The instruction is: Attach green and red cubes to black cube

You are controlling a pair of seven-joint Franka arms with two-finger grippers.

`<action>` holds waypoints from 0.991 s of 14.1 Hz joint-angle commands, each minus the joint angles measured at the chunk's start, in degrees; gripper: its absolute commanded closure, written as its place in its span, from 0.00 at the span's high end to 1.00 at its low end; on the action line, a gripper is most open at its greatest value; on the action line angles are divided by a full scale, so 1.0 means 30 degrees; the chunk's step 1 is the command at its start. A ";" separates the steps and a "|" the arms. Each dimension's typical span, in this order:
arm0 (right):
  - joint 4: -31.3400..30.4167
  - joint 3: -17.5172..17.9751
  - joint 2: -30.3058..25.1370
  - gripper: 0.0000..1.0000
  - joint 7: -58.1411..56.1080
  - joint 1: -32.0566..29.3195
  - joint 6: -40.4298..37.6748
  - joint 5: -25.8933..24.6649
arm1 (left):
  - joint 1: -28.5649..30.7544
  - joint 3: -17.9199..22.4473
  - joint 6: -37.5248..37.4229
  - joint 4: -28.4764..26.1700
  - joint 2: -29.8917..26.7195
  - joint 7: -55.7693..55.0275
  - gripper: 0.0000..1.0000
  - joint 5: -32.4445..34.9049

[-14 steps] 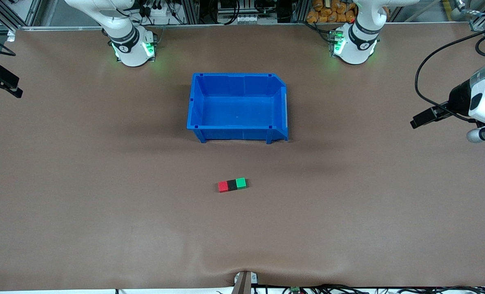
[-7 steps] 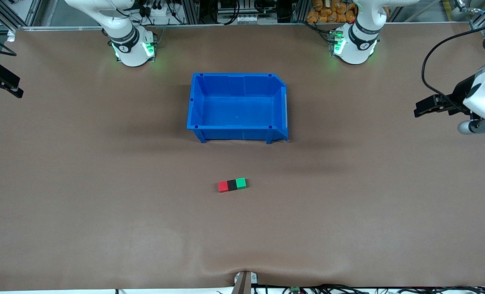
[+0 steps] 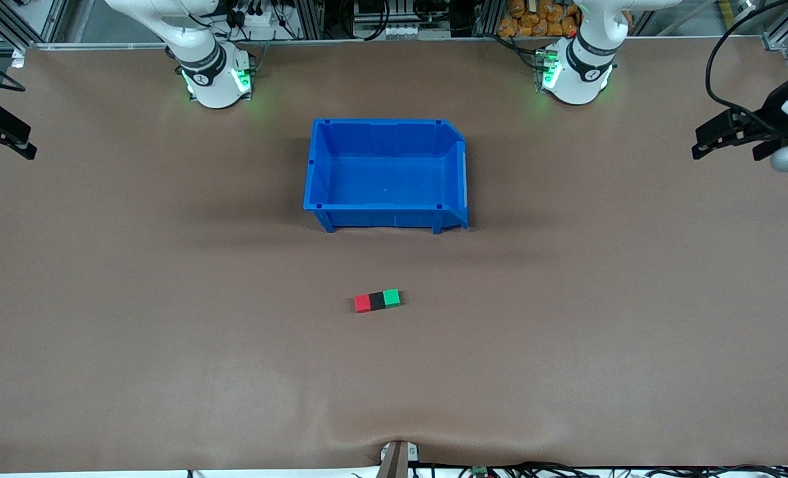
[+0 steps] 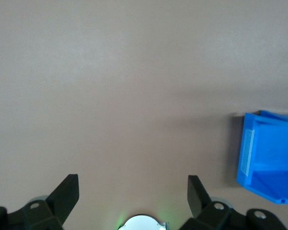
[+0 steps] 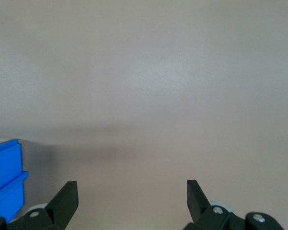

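Note:
The red cube (image 3: 362,303), black cube (image 3: 376,301) and green cube (image 3: 391,297) lie joined in one row on the brown table, the black one in the middle, nearer to the front camera than the blue bin. My left gripper (image 3: 727,136) is open and empty, up over the table's edge at the left arm's end; its open fingers show in the left wrist view (image 4: 133,184). My right gripper (image 3: 5,133) is open and empty over the table's edge at the right arm's end; it also shows in the right wrist view (image 5: 132,189). Neither wrist view shows the cubes.
An empty blue bin (image 3: 386,174) stands mid-table between the cubes and the arm bases. It shows at the edge of the left wrist view (image 4: 268,163) and the right wrist view (image 5: 5,177). The left arm's base (image 4: 143,224) shows at the bottom of the left wrist view.
My left gripper has drawn back, away from the cubes and toward the bases' side at its end of the table. The cubes and the bin have not moved.

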 commanded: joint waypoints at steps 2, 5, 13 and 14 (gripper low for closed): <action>0.0502 0.0218 0.0239 1.00 -0.0162 -0.0226 -0.0339 0.0039 | -0.0105 -0.0381 -0.0459 0.0793 0.0363 0.0992 1.00 0.0428; 0.0502 0.0160 0.0239 1.00 -0.0249 -0.0315 -0.0339 0.0097 | -0.0105 -0.0500 -0.0371 0.0857 0.0717 0.1135 1.00 0.0575; 0.0443 0.0131 0.0268 1.00 -0.0278 -0.0724 -0.0310 0.0097 | 0.0071 -0.0617 -0.0400 0.0769 0.0658 0.0816 1.00 0.0575; 0.0443 0.0131 0.0268 1.00 -0.0278 -0.0724 -0.0310 0.0097 | 0.0071 -0.0617 -0.0371 0.0768 0.0658 0.0786 1.00 0.0575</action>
